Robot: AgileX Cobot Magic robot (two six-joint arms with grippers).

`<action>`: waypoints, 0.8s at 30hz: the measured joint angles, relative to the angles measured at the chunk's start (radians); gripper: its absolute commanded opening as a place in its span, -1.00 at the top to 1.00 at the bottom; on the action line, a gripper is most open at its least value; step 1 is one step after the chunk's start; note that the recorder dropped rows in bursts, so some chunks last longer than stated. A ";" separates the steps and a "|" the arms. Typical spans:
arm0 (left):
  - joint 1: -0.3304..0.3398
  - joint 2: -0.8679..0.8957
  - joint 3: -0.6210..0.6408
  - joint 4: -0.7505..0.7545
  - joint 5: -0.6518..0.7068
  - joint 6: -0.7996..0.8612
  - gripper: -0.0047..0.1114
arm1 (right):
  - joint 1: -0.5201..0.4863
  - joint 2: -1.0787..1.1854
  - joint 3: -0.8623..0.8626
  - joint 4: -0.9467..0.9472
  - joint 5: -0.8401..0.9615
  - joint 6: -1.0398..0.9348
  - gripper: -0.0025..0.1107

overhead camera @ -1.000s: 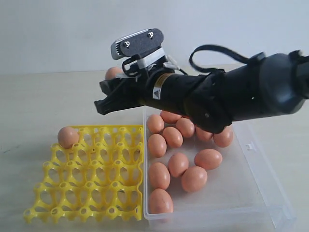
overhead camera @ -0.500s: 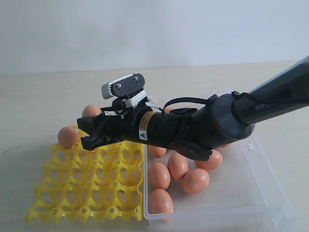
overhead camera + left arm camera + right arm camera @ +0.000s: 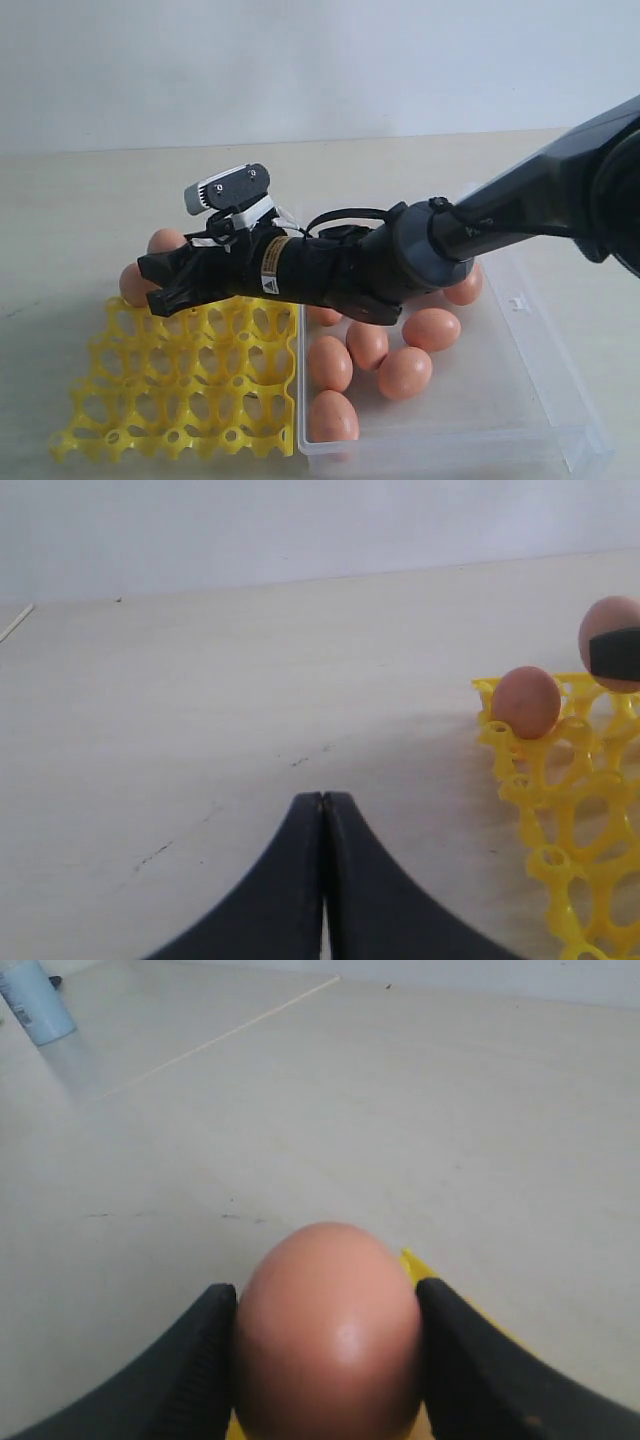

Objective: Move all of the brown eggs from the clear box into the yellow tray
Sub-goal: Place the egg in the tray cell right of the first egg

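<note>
A pale wall is backing a beige table. At lower right, the clear box is holding brown eggs. Beside it at lower left, the yellow tray is lying. The right gripper is clasping an egg above the tray's upper left part. The left gripper is keeping its fingers pressed together, empty.

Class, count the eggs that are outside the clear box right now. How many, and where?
2. One egg sits in a corner cup of the yellow tray; a second egg is gripped in the right end effector above the tray. The arm could hide more.
</note>
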 measured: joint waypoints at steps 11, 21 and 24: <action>0.000 0.000 0.000 0.000 0.000 0.000 0.92 | 0.001 0.023 -0.020 -0.004 0.088 0.000 -0.11; 0.000 0.000 0.000 0.000 0.000 0.000 0.92 | 0.000 0.002 -0.023 -0.008 0.159 0.000 -0.14; 0.000 0.000 0.000 0.000 0.000 0.000 0.92 | 0.000 -0.087 -0.023 -0.013 0.332 -0.008 0.05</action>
